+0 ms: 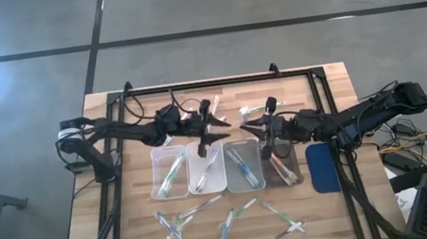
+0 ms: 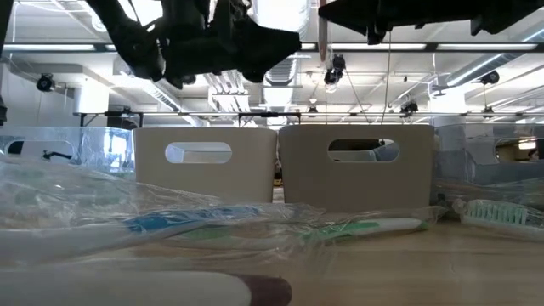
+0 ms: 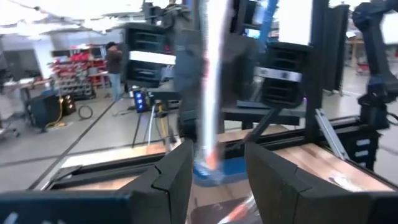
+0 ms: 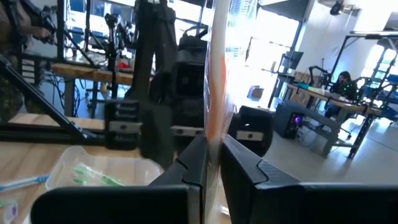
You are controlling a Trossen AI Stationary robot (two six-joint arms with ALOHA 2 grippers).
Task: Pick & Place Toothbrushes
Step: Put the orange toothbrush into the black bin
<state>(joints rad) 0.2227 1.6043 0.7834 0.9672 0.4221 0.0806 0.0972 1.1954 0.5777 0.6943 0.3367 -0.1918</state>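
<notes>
Four clear trays (image 1: 225, 167) stand in a row mid-table, each holding a few wrapped toothbrushes. Several more toothbrushes (image 1: 226, 225) lie loose near the near edge, and the low view shows a blue one (image 2: 187, 219) and a green one (image 2: 365, 228). My left gripper (image 1: 206, 135) (image 3: 217, 155) is above the second tray from the left. It is open, with the blurred toothbrush that my right gripper holds upright just beyond its fingertips. My right gripper (image 1: 268, 127) (image 4: 213, 149) is above the rightmost tray, shut on an orange-accented toothbrush (image 4: 217, 74). My left gripper has the blurred toothbrush just beyond its fingertips, not yet in its gap. My right gripper pinches the wrapped orange-accented toothbrush's shaft (image 4: 213, 134) between its two fingers. The fingers lie level, from the table's right, across the toothbrush. It stands upright, lifted clear of the trays.
A dark blue flat object (image 1: 323, 167) lies to the right of the trays. A black frame (image 1: 217, 82) runs along the table's far edge and both sides. Each wrist view shows the other arm close by. People stand in the room beyond.
</notes>
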